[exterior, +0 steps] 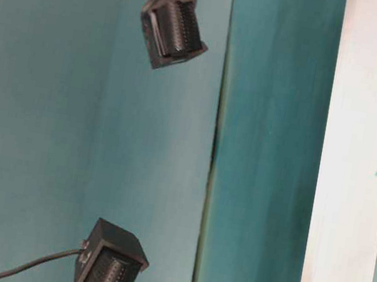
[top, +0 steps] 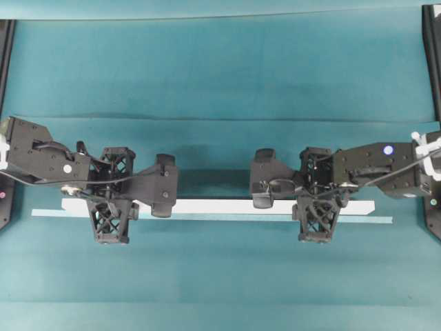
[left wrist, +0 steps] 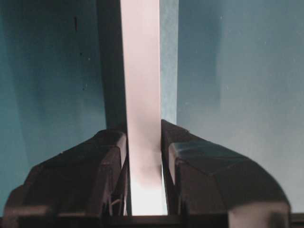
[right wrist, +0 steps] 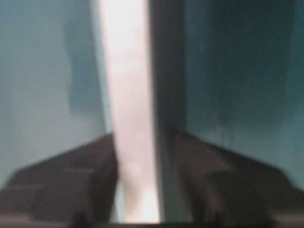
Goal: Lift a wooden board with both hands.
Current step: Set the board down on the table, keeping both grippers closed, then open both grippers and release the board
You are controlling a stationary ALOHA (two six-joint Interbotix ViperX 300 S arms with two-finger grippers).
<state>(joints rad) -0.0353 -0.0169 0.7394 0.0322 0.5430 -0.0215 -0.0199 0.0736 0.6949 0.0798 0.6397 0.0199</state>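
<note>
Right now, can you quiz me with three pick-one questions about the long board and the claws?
1. In the view from above, where is the thin pale strip?
A. Along the lower edge of the wooden board
B. Up at the top of the table
C. Standing on end

2. What colour is the wooden board?
A. Red
B. White
C. Black

3. What is the left claw doing?
A. Hanging wide open with nothing in it
B. Holding a cup
C. Shut on the wooden board

Answers:
1 is A: the pale strip runs just under the board's long edge.
2 is B: the board looks white against the teal table.
3 is C: the left wrist view shows both fingers pressed against the board's sides.
</note>
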